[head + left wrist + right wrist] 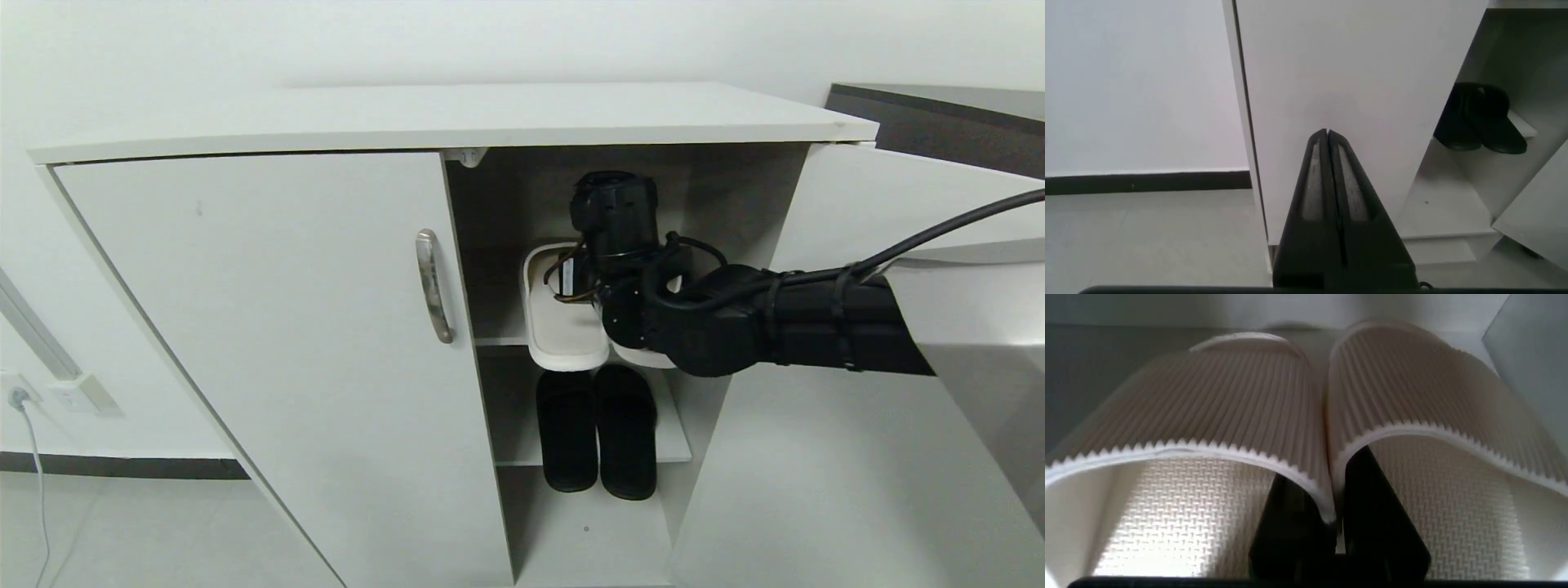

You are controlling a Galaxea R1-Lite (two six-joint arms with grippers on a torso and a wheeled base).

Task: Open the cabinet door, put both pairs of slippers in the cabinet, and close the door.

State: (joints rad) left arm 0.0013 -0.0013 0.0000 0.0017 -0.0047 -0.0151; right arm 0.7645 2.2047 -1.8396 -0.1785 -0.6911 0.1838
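Right arm (784, 327) black, cable (947, 229) strapped along it; left claw (1327, 135) black, tapered.

Wall (163, 49): plain white, evenly lit.
Skirting (122, 467): a dark strip along the wall's foot, meeting the floor.
Floor (122, 531): pale grey, smooth.
Socket (16, 398): white, low on the wall at the left, with a cable (37, 490) hanging down.
Trunking (33, 331): white, slanting above the socket.
Panel (939, 122): dark grey, at the upper right.
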